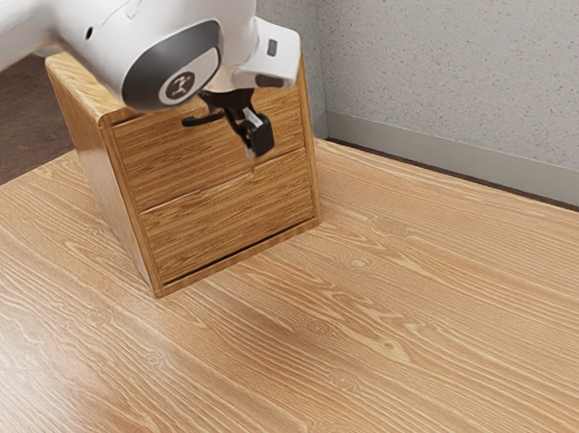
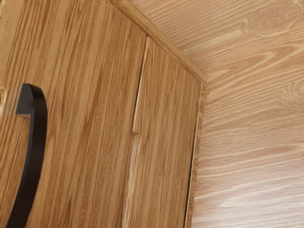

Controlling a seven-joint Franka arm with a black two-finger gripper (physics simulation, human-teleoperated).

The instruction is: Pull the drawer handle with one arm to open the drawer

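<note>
The black drawer handle (image 1: 201, 120) (image 2: 31, 156) is mounted on the upper drawer (image 1: 209, 155) of a wooden cabinet (image 1: 100, 177). The drawer front sits flush with the cabinet face, as does the lower drawer (image 1: 231, 222) beneath it. The gripper (image 1: 258, 139) hangs just beside the handle, close to the drawer front; its open or closed state cannot be determined. The cabinet stands on a wood-grain table (image 1: 411, 326). Behind it runs a speckled grey wall (image 1: 462, 60) with a pale baseboard (image 1: 474, 161).
</note>
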